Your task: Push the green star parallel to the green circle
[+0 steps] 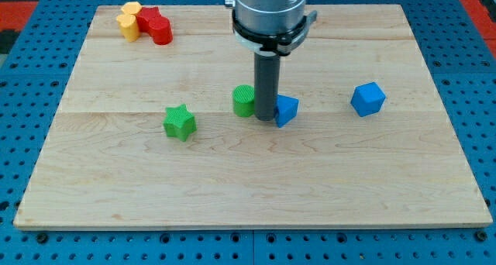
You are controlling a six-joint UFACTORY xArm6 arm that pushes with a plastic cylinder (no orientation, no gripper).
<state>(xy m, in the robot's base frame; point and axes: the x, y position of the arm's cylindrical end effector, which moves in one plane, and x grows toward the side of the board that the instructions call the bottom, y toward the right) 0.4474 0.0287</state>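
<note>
The green star [180,123] lies on the wooden board [248,180], left of centre. The green circle [243,101] stands to its right and slightly higher in the view. My tip [266,118] is at the board's middle, just right of the green circle and touching or nearly touching a blue triangular block [287,110] on its right. The tip is well to the right of the green star, with the green circle between them.
A blue cube [368,99] sits toward the view's right. A yellow block [129,20] and a red block [155,25] lie together at the top left corner. The board rests on a blue pegboard surface [31,79].
</note>
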